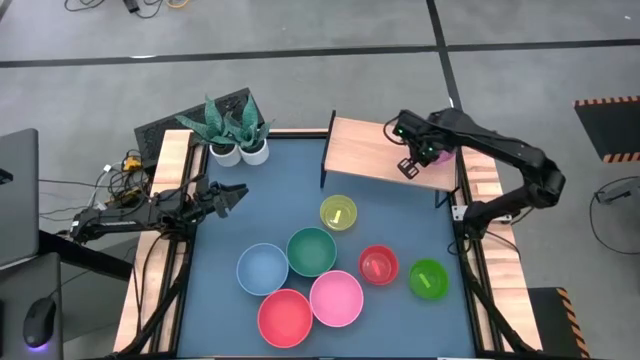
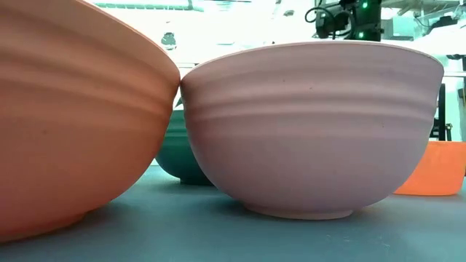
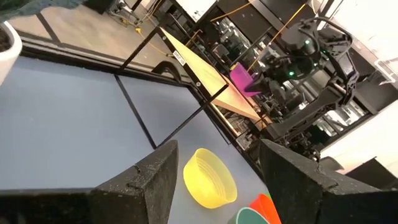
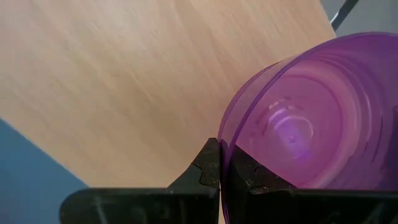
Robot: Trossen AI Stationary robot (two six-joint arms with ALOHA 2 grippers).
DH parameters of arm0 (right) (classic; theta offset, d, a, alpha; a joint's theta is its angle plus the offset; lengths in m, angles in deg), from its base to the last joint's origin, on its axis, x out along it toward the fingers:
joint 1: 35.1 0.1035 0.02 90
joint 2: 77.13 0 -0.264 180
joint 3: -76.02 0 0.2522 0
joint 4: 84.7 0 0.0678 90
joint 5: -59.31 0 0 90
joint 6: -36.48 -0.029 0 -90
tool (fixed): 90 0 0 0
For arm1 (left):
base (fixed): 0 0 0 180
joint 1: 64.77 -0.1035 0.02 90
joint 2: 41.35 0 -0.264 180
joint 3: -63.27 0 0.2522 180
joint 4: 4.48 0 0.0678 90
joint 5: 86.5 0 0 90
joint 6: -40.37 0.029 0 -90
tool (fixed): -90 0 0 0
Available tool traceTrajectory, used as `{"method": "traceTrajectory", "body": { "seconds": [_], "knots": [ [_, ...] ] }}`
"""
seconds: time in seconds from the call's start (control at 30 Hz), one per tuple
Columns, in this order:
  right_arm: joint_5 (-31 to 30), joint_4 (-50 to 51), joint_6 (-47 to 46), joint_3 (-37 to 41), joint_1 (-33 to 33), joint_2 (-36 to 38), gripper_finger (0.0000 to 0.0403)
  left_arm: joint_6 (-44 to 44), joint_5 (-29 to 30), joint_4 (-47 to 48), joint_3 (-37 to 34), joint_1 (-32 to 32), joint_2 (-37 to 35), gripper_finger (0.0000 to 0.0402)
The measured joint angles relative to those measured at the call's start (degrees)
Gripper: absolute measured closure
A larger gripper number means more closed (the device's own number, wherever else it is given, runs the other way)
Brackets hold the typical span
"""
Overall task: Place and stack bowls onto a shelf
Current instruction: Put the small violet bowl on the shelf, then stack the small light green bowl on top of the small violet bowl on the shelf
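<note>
My right gripper [image 1: 412, 160] is over the light wood shelf [image 1: 375, 150], shut on a small purple bowl [image 4: 305, 118], which also shows in the left wrist view as the purple bowl [image 3: 241, 78]. My left gripper [image 1: 228, 196] waits open above the table's left side. On the mat sit the yellow bowl [image 1: 339, 213], dark green bowl [image 1: 311, 250], blue bowl [image 1: 262, 268], large red bowl [image 1: 285, 317], pink bowl [image 1: 336, 298], small red bowl [image 1: 378, 265] and small green bowl [image 1: 428, 279], each on its base. My right gripper pinches the purple bowl's rim [image 4: 227, 134], with one finger inside the bowl and one outside. The fingers come from above, pointing down at the shelf. The bowl is about upright over the shelf's right part, mouth toward the wrist. Whether it touches the board, I cannot tell.
Two white plant pots [image 1: 240, 150] stand at the table's far left corner. Wooden side rails [image 1: 170, 170] run along both table sides. The shelf board's left part [image 1: 350, 145] is bare. In the low view the large red bowl [image 2: 73, 109] and pink bowl [image 2: 313, 124] stand right before the camera.
</note>
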Motion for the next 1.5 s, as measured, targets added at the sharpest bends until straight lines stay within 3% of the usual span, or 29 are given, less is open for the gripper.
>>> {"method": "traceTrajectory", "body": {
  "seconds": [0.4,0.97,1.33,1.5],
  "knots": [
    [0.52,0.16,0.35,0.00,-3.99,-0.18,0.0374,-0.11,-0.10,0.00,0.00,0.01,0.00,0.0193],
    [4.43,0.03,2.87,0.02,-3.87,-0.16,0.0356,-0.06,-0.09,0.00,0.00,0.00,0.00,0.0193],
    [4.67,-0.63,3.79,-0.47,-3.91,0.06,0.0254,-0.04,-0.10,0.00,0.00,0.00,-0.01,0.0193],
    [4.81,-0.40,3.17,-7.24,-2.06,2.62,0.0238,-0.09,-0.10,0.00,0.00,0.01,0.00,0.0193]
  ]
}}
